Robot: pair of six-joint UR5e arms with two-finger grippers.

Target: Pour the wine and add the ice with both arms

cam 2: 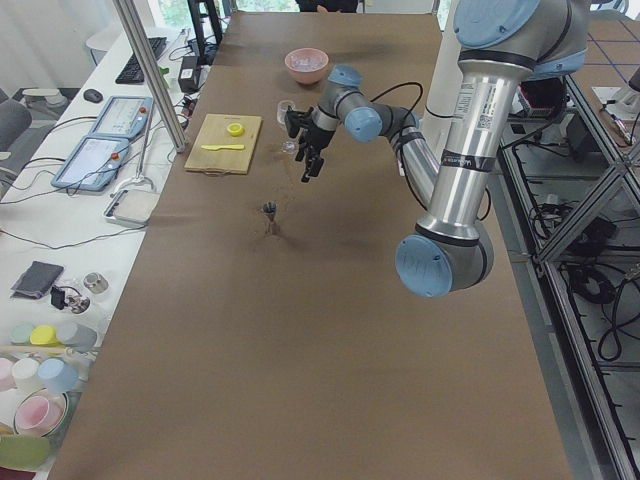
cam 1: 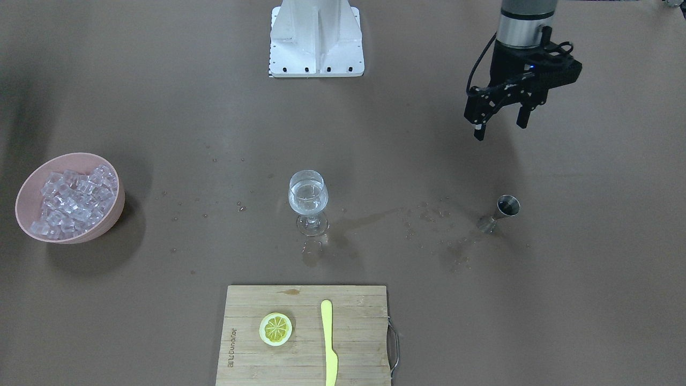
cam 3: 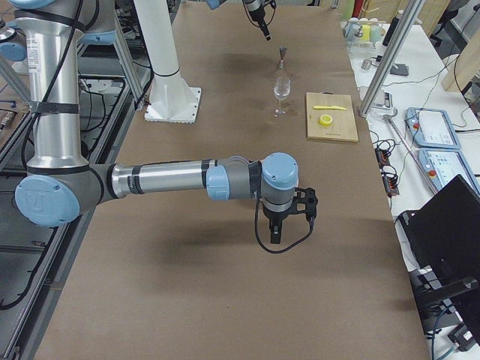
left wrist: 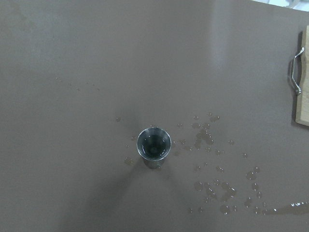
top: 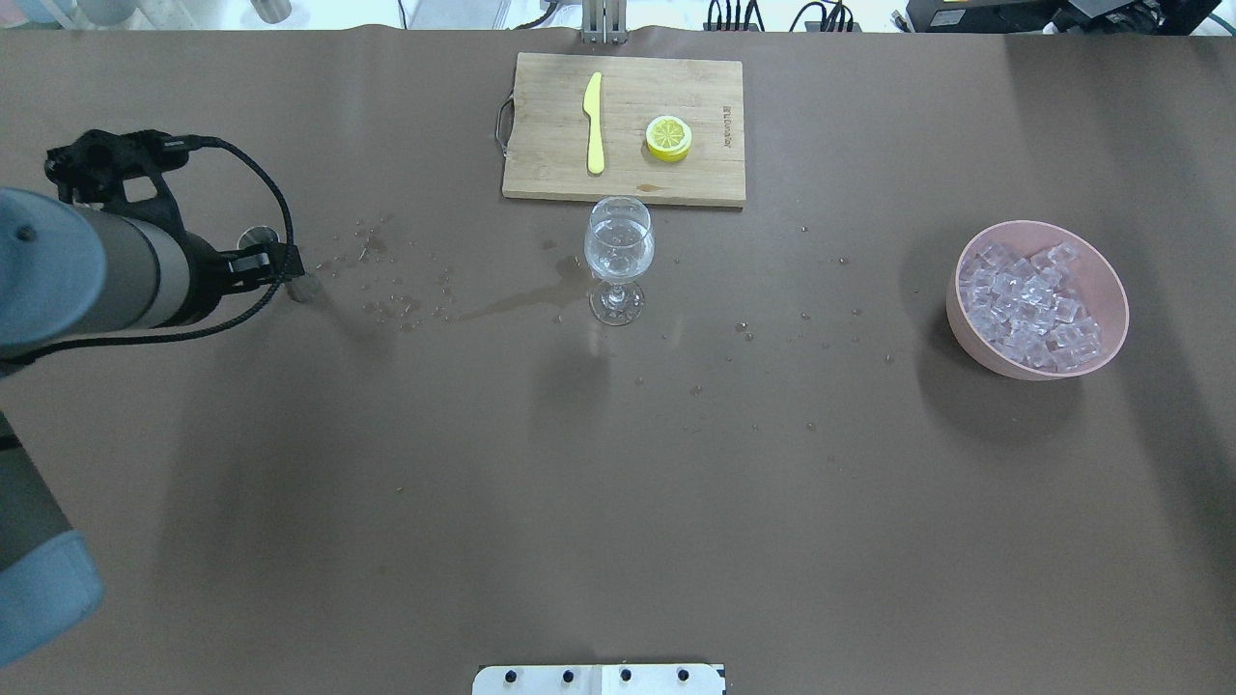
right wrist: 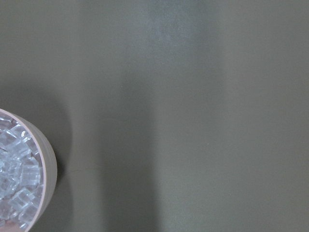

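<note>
The left hand (cam 1: 499, 127) hangs over the table (cam 1: 161, 107), jaws wide and empty, well apart from the jigger (cam 1: 506, 207). Centre table, the glass (cam 1: 310, 210) holds wine (cam 1: 307, 197), with droplets (cam 1: 429, 214) scattered towards the jigger. Ice (cam 1: 72, 201) sits heaped in the pink bowl (cam 1: 119, 206).

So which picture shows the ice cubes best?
The overhead exterior view: the ice lies whole and sharp in the pink bowl. The front-facing view shows it nearly as well. Exterior left shows it tiny and far away, and the right wrist view catches only an edge. The other two views show none.
</note>
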